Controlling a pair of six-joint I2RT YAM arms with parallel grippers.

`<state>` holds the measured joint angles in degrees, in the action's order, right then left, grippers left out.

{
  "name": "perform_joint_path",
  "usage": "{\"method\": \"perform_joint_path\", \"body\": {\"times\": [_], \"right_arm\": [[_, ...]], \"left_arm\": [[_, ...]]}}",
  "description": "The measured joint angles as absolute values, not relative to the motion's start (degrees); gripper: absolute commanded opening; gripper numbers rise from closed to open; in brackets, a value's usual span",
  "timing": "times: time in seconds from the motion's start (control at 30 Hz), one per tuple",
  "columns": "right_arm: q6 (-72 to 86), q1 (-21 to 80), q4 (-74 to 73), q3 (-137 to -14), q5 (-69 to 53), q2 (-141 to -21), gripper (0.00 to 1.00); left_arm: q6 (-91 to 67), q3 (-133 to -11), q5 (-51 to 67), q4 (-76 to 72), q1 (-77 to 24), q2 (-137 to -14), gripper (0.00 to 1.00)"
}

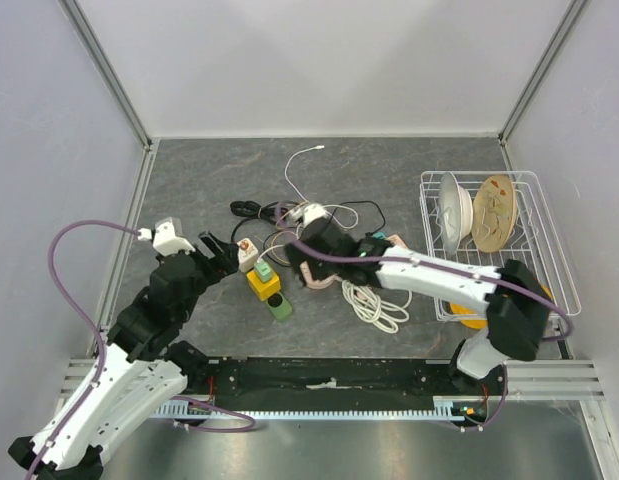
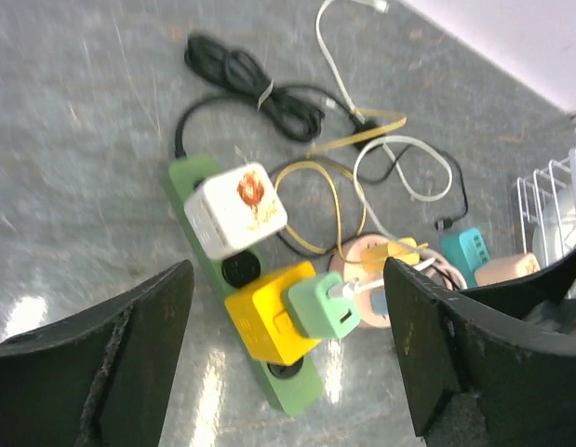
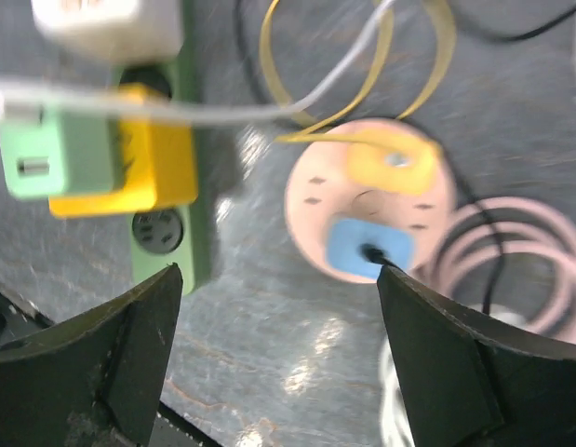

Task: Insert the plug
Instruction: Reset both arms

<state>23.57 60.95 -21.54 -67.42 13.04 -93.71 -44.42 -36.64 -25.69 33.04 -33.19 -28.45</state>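
Left wrist view looks down on the pale green plug (image 2: pixel 323 303), which sits against the side face of a yellow adapter block (image 2: pixel 269 321). A thin white lead (image 2: pixel 362 287) runs out of the plug's front. The yellow block stands on a green power strip (image 2: pixel 292 391) that lies slantwise on the grey worktop (image 2: pixel 73 186). A white adapter (image 2: pixel 236 209) with a reddish mark sits in the strip farther up. One bare socket shows between the two blocks and another just below the yellow one.

The left pincer (image 2: pixel 288 289) hangs above the strip with its black fingers (image 2: pixel 129 354) spread wide. They pinch nothing, and the yellow block and green plug show in the gap. The right pincer (image 3: pixel 280 289) is spread wide as well and holds nothing. It hovers over the worktop between the strip and a pink round socket hub (image 3: pixel 311 200).

That hub lies just beside the strip and carries a yellow plug (image 3: pixel 390 163) and a blue plug (image 3: pixel 367 247). A yellow flat cable (image 3: pixel 362 102) loops away from it, and a pink cable coil (image 3: pixel 520 242) lies at its far side.

Farther out, a bundled black cable (image 2: pixel 260 88) and a teal charger (image 2: pixel 469 251) lie on the worktop. Near the right arm lies a white cable coil (image 1: pixel 374 305). Well apart at the right stands a white wire dish rack (image 1: pixel 534 180) with white dishes and a tan plate (image 1: pixel 494 212) upright in it.
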Motion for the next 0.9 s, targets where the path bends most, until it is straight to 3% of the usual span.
{"method": "perform_joint_path", "body": {"times": [0.5,0.9], "right_arm": [[22.1,29.8,-24.1,-72.7,16.9,-68.9,0.98],[14.1,25.3,-21.2,-74.1,29.1,-58.4,0.98]], "left_arm": [[-10.1,-62.4,-35.6,27.6,-33.2,-28.4,1.0],[5.1,-65.6,-39.4,16.4,-33.2,-20.1,1.0]]}}
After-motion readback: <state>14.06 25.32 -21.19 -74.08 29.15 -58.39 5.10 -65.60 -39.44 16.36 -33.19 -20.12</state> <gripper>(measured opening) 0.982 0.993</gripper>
